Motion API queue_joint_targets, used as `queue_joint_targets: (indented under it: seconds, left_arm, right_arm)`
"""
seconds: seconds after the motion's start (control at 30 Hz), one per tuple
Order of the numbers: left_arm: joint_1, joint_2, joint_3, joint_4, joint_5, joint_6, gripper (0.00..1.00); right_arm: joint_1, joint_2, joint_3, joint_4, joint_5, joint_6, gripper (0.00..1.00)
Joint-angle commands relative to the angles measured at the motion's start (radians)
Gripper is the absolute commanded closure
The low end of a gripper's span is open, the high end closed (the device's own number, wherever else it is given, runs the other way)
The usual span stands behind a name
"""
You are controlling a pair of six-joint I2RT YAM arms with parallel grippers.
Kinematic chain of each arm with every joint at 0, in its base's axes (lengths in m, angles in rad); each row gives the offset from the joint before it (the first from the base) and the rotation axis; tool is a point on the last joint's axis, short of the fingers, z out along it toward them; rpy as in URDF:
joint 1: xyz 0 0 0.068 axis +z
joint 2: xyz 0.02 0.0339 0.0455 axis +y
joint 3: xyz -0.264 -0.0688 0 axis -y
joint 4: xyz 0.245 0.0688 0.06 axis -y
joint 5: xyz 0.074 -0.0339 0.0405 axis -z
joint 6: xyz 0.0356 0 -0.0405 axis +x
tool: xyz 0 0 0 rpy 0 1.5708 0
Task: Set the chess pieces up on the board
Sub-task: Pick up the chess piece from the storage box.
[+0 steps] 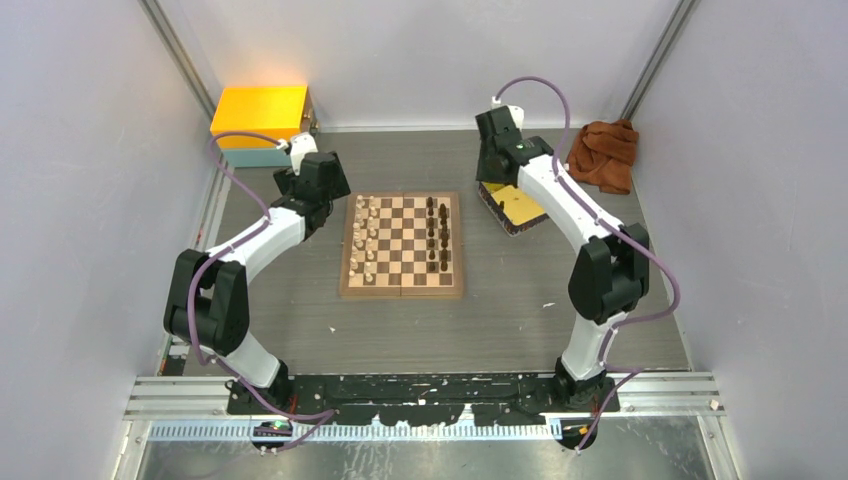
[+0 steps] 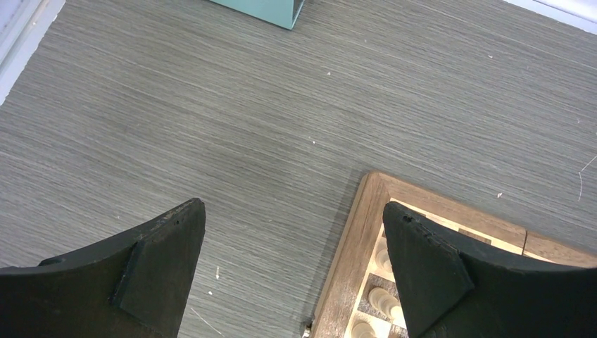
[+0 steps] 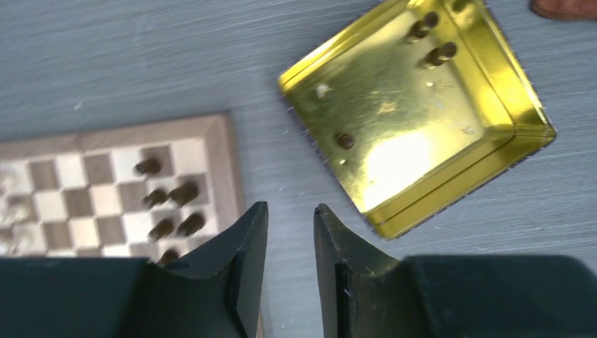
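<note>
The board (image 1: 403,287) lies mid-table. Pale chess pieces (image 1: 365,240) fill its two left columns and dark chess pieces (image 1: 437,235) stand along its right side. My left gripper (image 2: 296,211) hangs wide open and empty over bare table just off the board's far left corner (image 2: 366,232); pale pieces (image 2: 384,299) show beside its right finger (image 2: 429,274). My right gripper (image 3: 291,208) is open with a narrow gap and nothing in it. It hovers over the table between the board's edge (image 3: 218,162), with dark pieces (image 3: 172,201) on it, and the yellow tray (image 3: 394,91). Three dark pieces (image 3: 440,54) lie in the tray.
A yellow box on a teal base (image 1: 262,115) stands at the far left corner, and its teal corner (image 2: 267,8) shows in the left wrist view. A brown cloth (image 1: 605,152) lies at the far right. White walls close in the table.
</note>
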State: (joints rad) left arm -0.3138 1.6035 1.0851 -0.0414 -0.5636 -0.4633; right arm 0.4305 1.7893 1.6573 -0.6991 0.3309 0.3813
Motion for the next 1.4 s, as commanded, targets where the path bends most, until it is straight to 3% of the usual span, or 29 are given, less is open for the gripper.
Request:
queue_joint_targets:
  seconds: [0.0, 0.4, 1.37]
  left_arm:
    - [0.004, 0.003, 0.045, 0.055, -0.013, 0.010, 0.03]
    - [0.005, 0.016, 0.052, 0.058, -0.018, 0.014, 0.03]
    - [0.008, 0.045, 0.055, 0.061, -0.019, 0.013, 0.03]
  right_arm:
    - [-0.073, 0.064, 0.072, -0.002, -0.018, 0.048, 0.64]
    - [-0.176, 0.210, 0.090, 0.005, -0.071, 0.098, 0.64]
    - [-0.205, 0.323, 0.059, 0.027, -0.138, 0.128, 0.63]
